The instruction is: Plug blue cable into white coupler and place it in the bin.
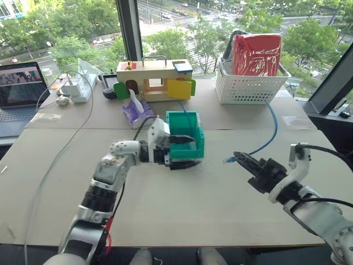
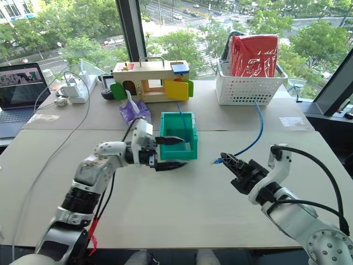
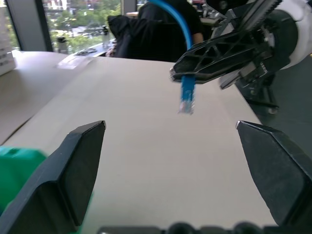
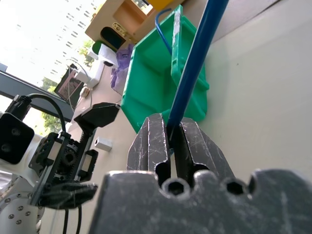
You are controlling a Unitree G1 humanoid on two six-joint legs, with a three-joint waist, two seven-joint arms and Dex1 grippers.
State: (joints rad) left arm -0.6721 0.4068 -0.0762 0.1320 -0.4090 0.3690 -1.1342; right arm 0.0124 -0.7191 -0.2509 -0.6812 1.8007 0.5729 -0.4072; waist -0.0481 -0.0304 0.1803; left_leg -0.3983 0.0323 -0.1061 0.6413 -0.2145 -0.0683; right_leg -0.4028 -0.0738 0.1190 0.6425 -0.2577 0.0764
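- The plugging job is not done yet, as far as I can judge. The blue cable [image 1: 268,128] and the white coupler [image 4: 103,143] are lying apart.
- The right gripper [image 1: 238,158] is squeezing its 2 fingers tight on the blue cable, just behind the clear plug. The plug is poking out to the left, toward the bin [image 1: 199,138].
- The cable is running from that gripper far and to the right, up toward the white basket [image 1: 248,88]. A blue bit is also hanging over the far wall of the bin.
- The left gripper [image 1: 185,153] is holding its 2 fingers wide apart with nothing between them. It is sitting at the near side of the green bin.
- A tiny white block, which is looking like the coupler, is lying on the table [image 1: 182,215] just beside the left gripper. Nobody is holding it.
- What is left, I think: picking up the coupler, pushing the plug in, and putting both in the bin.
- The table is looking pale, flat and smooth, made of big boards pushed together.
- At the far side, a wooden toy house [image 1: 154,77], a purple pack [image 1: 138,113] and a red bag [image 1: 256,55] in the basket are sitting. A laptop [image 1: 19,88] and a power strip [image 1: 77,88] are sitting far left, with a grey cord [image 1: 55,160] trailing near.
- Big windows [image 1: 182,27] are showing green trees and a road outside.
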